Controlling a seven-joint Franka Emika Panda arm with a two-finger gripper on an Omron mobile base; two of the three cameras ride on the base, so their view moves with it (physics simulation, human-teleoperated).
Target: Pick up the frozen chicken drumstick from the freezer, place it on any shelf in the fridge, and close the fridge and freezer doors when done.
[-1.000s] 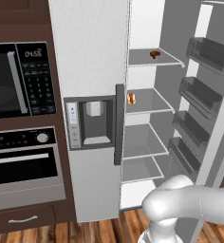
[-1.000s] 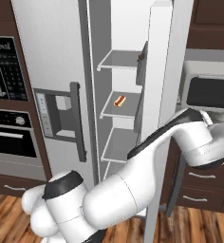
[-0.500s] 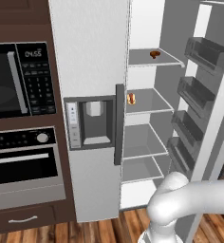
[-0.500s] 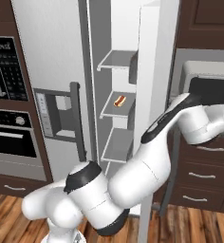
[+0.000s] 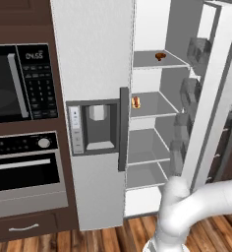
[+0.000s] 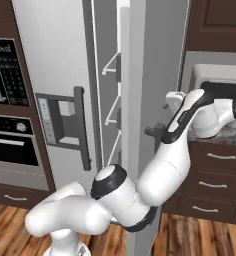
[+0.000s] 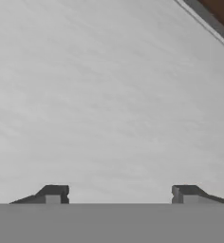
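The fridge [image 5: 157, 147] holds several flat pale grey shelves stacked one above another. On the top shelf [image 5: 155, 61] sits a small orange-brown drumstick [image 5: 160, 56], toward the back. On the second shelf [image 5: 155, 106] lies an orange item with a pale band [image 5: 135, 102], on the left, about midway between front and back. The two shelves below show bare grey surfaces.

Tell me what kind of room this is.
A home kitchen, rendered rather than real: a white side-by-side fridge with its right door swung open, a built-in microwave above a wall oven, and dark wood drawers.
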